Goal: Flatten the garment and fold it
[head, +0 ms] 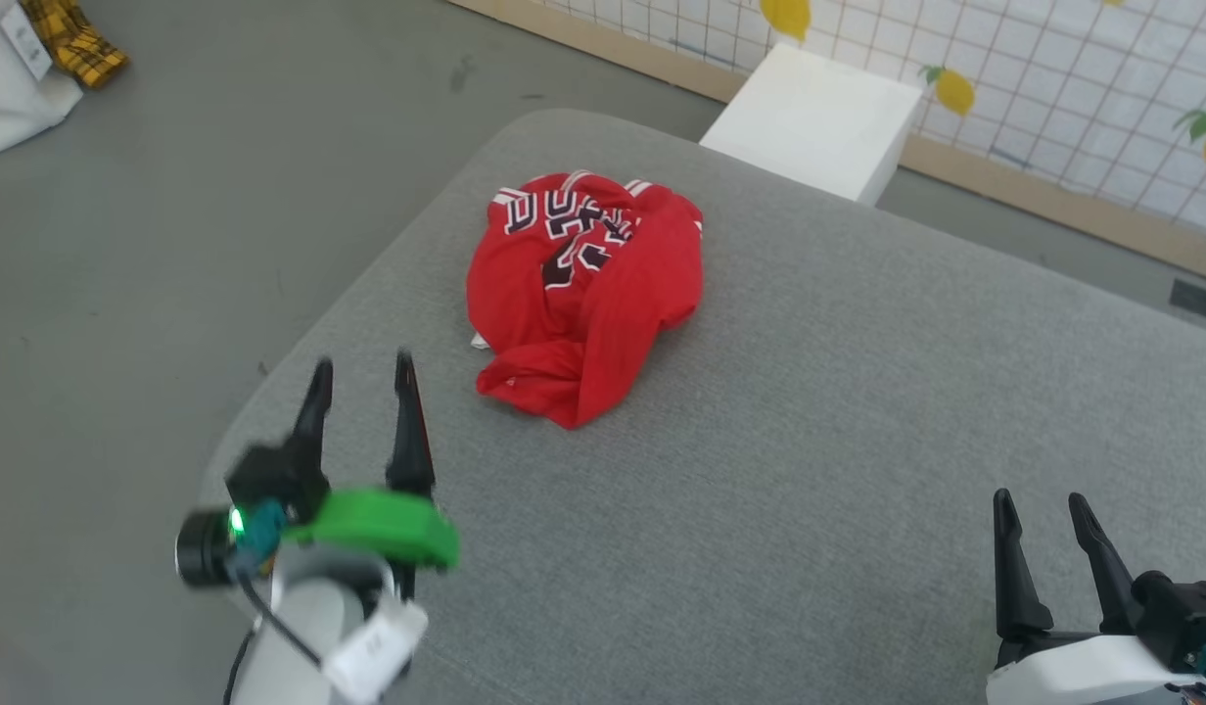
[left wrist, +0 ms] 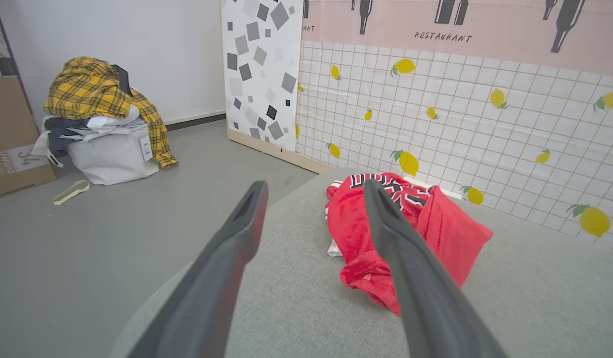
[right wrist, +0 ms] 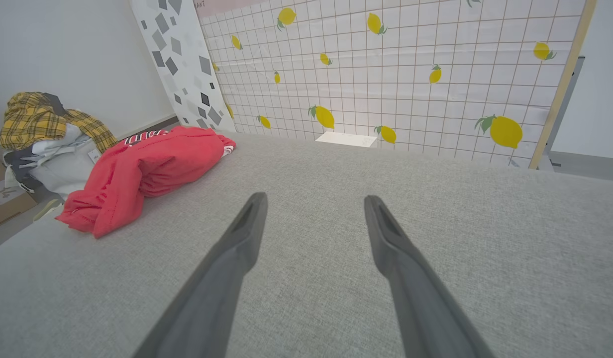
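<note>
Left wrist view: "RESTAURANT" on pink wall banner beyond crumpled garment

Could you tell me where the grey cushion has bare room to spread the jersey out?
The widest bare stretch of the grey cushion lies between the crumpled red jersey and the right gripper. A narrower strip separates the jersey from the left gripper. It is crowded only at the jersey itself.

Red jersey garment with black-and-white lettering, white-red striped trim: crumpled in loose heap, unfolded, lettering facing up at far side; lies on grey fabric cushion, near its far-left rounded corner.
</note>
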Motion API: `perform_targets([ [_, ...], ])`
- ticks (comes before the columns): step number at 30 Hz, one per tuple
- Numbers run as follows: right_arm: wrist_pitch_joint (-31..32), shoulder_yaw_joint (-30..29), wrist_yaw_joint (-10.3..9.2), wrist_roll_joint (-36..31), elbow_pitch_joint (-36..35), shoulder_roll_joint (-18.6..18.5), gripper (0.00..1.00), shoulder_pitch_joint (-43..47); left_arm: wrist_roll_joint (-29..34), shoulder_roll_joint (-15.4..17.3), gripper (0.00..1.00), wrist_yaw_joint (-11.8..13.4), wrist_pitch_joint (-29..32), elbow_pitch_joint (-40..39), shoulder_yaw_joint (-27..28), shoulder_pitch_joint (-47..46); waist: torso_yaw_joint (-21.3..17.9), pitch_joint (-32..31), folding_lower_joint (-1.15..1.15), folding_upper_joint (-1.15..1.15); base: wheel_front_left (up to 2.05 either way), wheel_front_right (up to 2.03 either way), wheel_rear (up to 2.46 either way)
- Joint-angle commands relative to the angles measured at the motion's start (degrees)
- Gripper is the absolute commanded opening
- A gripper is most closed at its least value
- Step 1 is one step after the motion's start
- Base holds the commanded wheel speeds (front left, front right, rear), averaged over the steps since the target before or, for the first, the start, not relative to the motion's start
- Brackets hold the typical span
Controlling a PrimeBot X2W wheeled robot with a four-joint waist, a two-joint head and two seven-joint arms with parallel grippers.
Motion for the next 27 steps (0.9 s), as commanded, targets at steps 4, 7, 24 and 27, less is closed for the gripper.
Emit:
perform_targets([
  [4, -0.3, -0.1, -0.09, -2.7, -1.2, 0.0, 1.00, -0.8, -5.4, 0.0, 1.00, -2.4, 1.7, 8.4, 2.2, -12.3, -4.2, 4.9, 0.00, 0.00, 0.00, 0.00, 0.00],
  [7, -0.3, -0.5, -0.09, -4.4, -2.0, 0.0, 1.00, -1.6, -8.2, 0.5, 1.00, -3.6, 5.7, 15.3, 3.5, -19.8, -6.9, 7.4, 0.00, 0.00, 0.00, 0.00, 0.00],
  [24, 0.9, -3.7, -0.09, -6.8, -7.2, -1.3, 1.00, -1.2, -13.3, 2.6, 1.00, 1.6, 40.2, 43.0, 2.8, -34.3, -15.8, 16.8, 0.00, 0.00, 0.00, 0.00, 0.00],
  [27, 1.1, -3.4, -0.09, -6.7, -7.7, -1.5, 1.00, -1.1, -13.6, 2.0, 1.00, 2.3, 43.9, 44.9, 2.0, -34.2, -15.5, 17.5, 0.00, 0.00, 0.00, 0.00, 0.00],
])
